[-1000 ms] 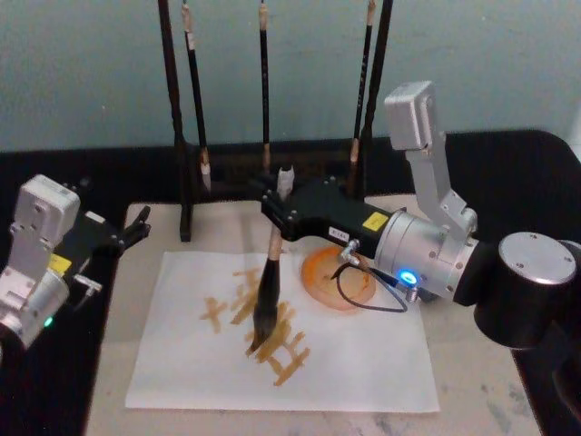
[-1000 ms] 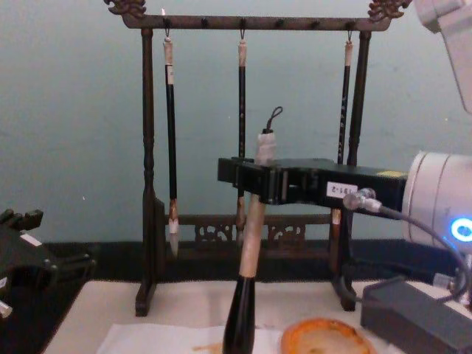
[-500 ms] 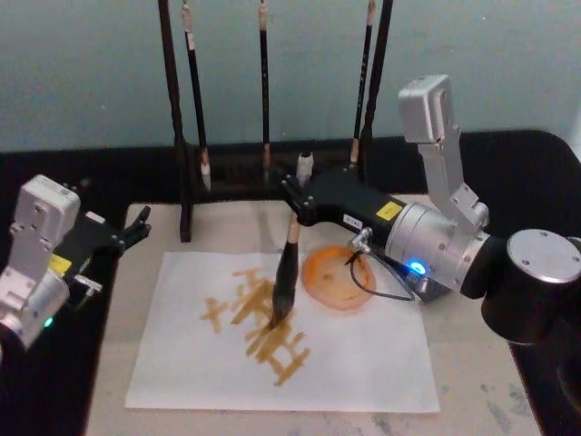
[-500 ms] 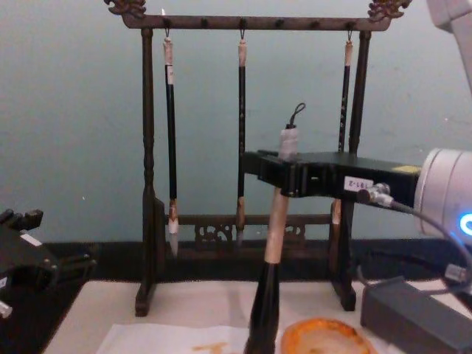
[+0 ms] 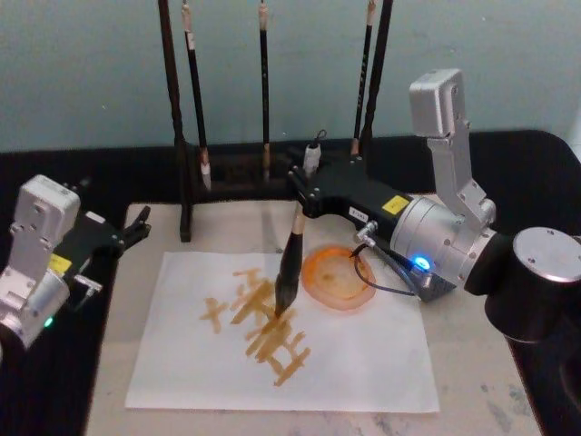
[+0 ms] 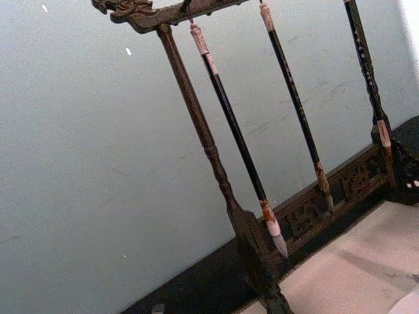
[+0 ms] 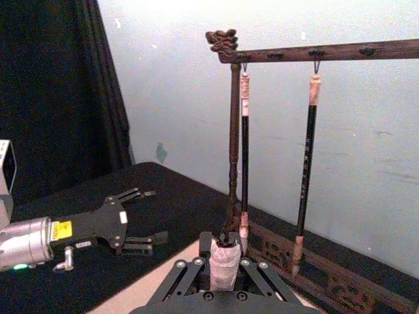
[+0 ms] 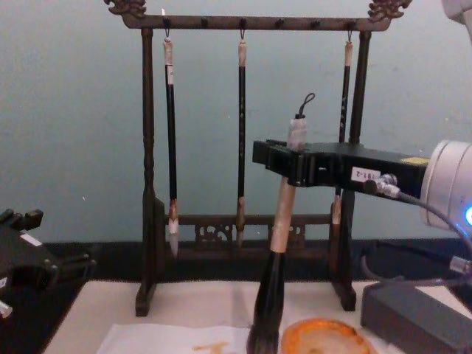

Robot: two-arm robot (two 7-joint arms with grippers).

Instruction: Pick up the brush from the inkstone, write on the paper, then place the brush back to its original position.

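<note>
My right gripper (image 5: 306, 186) is shut on the pale handle of the brush (image 5: 290, 259), which hangs tilted with its bristle tip down at the orange marks on the paper (image 5: 363, 363). The round orange inkstone (image 5: 327, 277) lies just right of the tip, on the paper's far right part. From the chest, the gripper (image 8: 295, 164) clamps the brush (image 8: 279, 221) below its cord loop, left of the inkstone (image 8: 324, 338). The brush top (image 7: 224, 258) shows between the jaws in the right wrist view. My left gripper (image 5: 136, 227) rests open, off the mat's left edge.
A dark wooden rack (image 8: 147, 147) with three thin hanging brushes (image 8: 171, 133) stands behind the paper. A grey block (image 8: 413, 317) sits at the right. A beige felt mat (image 5: 463, 363) lies under the paper. A black cable (image 5: 372, 291) loops over the inkstone.
My right gripper has carried the brush away from me and to the right. The tip has travelled up the marks toward the inkstone. The left arm has stayed put.
</note>
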